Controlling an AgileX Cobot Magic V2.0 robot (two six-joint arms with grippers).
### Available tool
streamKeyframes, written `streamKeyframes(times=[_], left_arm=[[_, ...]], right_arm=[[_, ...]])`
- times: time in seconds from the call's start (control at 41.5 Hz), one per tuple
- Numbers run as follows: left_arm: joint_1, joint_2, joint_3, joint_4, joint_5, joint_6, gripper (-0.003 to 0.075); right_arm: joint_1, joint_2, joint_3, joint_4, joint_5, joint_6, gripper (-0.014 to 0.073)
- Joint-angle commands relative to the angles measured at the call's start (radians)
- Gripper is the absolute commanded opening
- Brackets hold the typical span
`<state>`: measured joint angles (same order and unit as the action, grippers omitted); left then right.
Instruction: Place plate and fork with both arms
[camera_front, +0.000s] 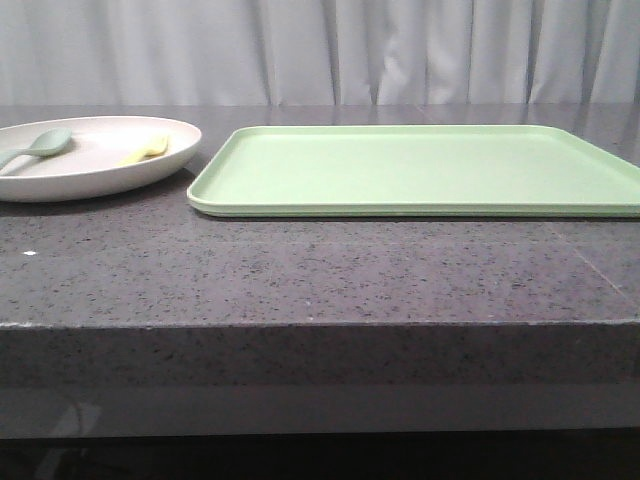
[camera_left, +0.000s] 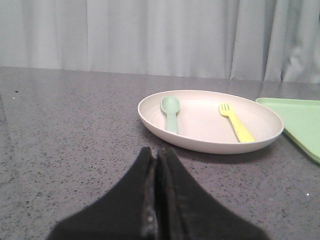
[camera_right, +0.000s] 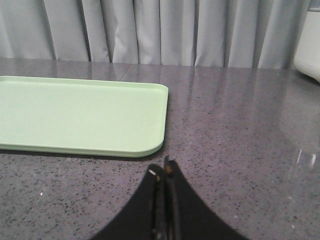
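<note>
Left claw (camera_left: 156, 165) closed, low over table — fork (camera_left: 236, 122) on plate (camera_left: 200, 142)

Light-green tray (camera_front: 420, 168) flat on speckled grey desk (camera_front: 300, 280); grey-green spoon (camera_left: 171, 113); pale curtain (camera_front: 320, 50) behind.

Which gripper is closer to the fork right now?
Left. The left gripper sits shut just short of the plate holding the fork. The right gripper, also shut, is by the tray's far end, with no fork in its view.
</note>
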<state>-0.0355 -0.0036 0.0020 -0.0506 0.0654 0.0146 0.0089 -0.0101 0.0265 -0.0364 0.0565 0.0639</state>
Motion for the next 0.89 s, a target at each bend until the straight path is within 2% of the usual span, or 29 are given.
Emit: streamKeyframes(times=[0.0,0.772,0.868], left_arm=[[-0.008,-0.024,0.010,-0.005,-0.083,0.003,-0.0020],[-0.008,-0.024,0.010,-0.005,-0.083,0.003,-0.0020],[-0.008,-0.024,0.008,-0.005,-0.133,0.003,-0.0020]], right_arm=[[-0.004,-0.019,-0.005,0.002,-0.089,-0.008,-0.0067],[-0.004,-0.019,-0.005,0.002,-0.090,-0.008,-0.0067],[-0.004,-0.019,-0.005,0.002,-0.116,-0.008,-0.0067]])
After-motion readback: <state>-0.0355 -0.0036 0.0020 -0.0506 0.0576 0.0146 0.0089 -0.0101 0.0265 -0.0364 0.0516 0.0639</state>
